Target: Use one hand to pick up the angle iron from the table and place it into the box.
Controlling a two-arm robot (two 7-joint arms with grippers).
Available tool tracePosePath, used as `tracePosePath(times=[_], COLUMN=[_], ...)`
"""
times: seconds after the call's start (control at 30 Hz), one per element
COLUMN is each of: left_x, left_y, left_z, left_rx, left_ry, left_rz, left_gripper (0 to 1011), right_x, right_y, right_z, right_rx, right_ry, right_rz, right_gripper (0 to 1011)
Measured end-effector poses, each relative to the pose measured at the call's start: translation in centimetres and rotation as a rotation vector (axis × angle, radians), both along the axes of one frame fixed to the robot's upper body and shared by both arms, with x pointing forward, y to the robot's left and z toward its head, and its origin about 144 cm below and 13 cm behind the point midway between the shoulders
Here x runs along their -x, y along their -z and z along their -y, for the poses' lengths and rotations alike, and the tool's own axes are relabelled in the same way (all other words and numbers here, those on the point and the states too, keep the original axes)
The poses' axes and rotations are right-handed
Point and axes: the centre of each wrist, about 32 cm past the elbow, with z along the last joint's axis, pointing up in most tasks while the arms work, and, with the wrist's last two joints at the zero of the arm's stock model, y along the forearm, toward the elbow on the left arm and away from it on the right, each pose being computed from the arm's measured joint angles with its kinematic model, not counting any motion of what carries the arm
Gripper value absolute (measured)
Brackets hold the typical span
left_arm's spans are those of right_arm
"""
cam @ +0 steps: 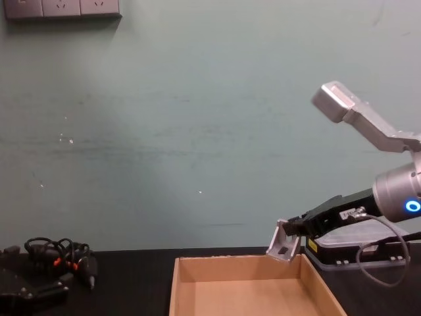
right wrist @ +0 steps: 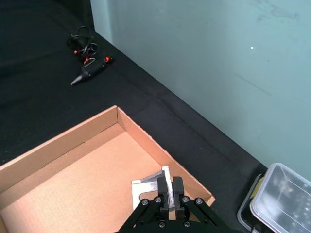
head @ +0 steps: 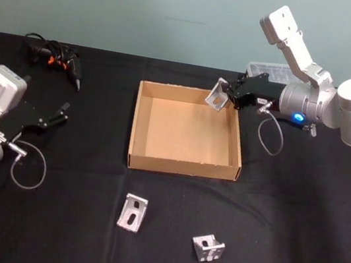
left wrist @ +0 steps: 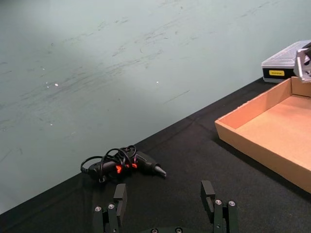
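The right gripper (head: 229,98) was clamped on an angle iron (head: 218,93), a small L-shaped bracket of dull silver metal with a slotted flange. It hung in the air over the far right corner of the box (head: 183,166), a shallow brown cardboard tray with low walls and a plain flat floor. The bracket's long axis ran near upright but tilted, its lower end toward the box's rim. A second angle iron (head: 133,213) and a third angle iron (head: 208,248) lay on the matte black table (head: 295,217) in front of the box. The left gripper (head: 57,116) was parked over the table's left side, fingers apart
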Motion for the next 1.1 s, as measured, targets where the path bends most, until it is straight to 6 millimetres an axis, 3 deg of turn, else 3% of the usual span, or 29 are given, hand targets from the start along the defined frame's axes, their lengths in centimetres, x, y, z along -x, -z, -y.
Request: tracePosePath(times=[0.77,1.1], left_x=[0.0,0.0], left_y=[0.0,0.0], left_z=[0.0,0.0], left_rx=[0.0,0.0], left_ry=[0.0,0.0], left_rz=[0.0,0.0], left_gripper=[1000,1000], right_x=[-0.8,-0.8], right_y=[2.1,1.9], right_z=[-1.6,-1.3], right_rx=[0.093,0.084], right_ry=[-0.064,-0.067], right_rz=[-0.089,-0.077], right_gripper=[66,343])
